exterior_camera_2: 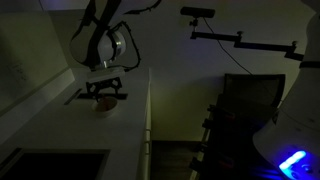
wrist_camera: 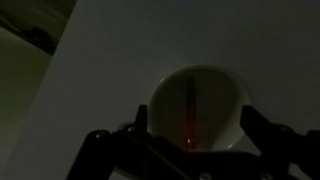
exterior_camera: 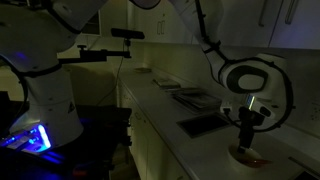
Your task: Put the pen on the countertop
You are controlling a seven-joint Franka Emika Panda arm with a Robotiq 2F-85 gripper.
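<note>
Lying lengthwise inside pale bowl (wrist_camera: 225, 95): pen (wrist_camera: 190, 108), not yet gripped. Claw (wrist_camera: 195, 142) spread wide, empty, hovering over bowl. Bowl roughly midway between long edges of tabletop (exterior_camera_2: 125, 130). Left to do: grasp, lift out, lay on bare tabletop. Judged early.

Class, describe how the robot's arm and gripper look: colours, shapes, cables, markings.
The arm is white, built of rounded segments with a dark ring at the wrist. A black cable runs along it. The gripper is black, with two dark fingers. Too dim to read markings.
</note>
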